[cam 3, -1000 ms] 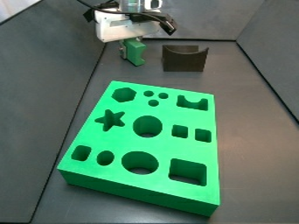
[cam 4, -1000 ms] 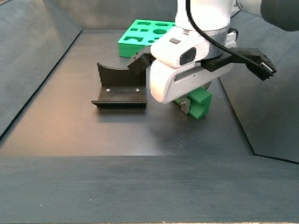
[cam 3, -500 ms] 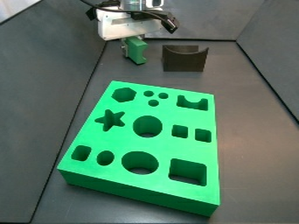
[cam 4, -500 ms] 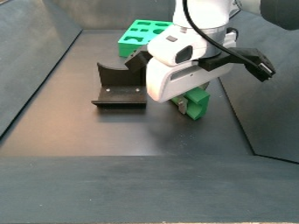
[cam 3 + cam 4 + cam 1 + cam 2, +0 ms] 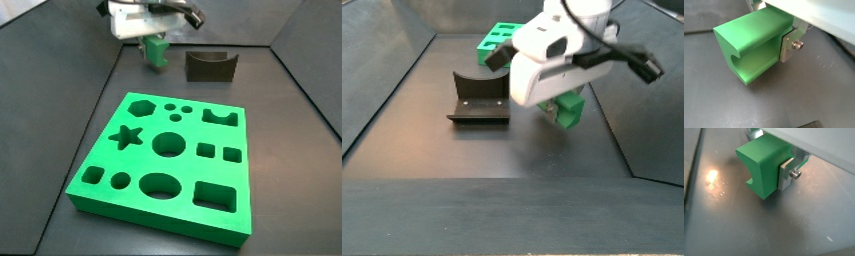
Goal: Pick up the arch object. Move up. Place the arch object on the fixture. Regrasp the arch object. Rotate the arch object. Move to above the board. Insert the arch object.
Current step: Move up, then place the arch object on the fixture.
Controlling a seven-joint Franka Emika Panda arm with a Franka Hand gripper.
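The board is the largest thing here, lying flat on the dark floor nearer the camera in a side view, its cutouts facing up so a piece can drop in from above; the arch-shaped cutout sits near its far edge. It is well apart from the work going on at the far end of the enclosure.

The fixture stands on the floor beside the arm, its scoop open upward, apparently ready to cradle a piece set down into it. Nothing rests in it.

The gripper hangs beside the fixture, off the floor, with the arch object clamped between its fingers. In both wrist views a silver finger plate presses flat against one side face of the green block, and the curved notch faces sideways, with one pad across it; the opposite finger is hidden behind the block. A shadow on the floor beneath the block suggests it is lifted clear, so the pick looks done and the move-up step seems in hand, with the placement on the fixture not yet made.
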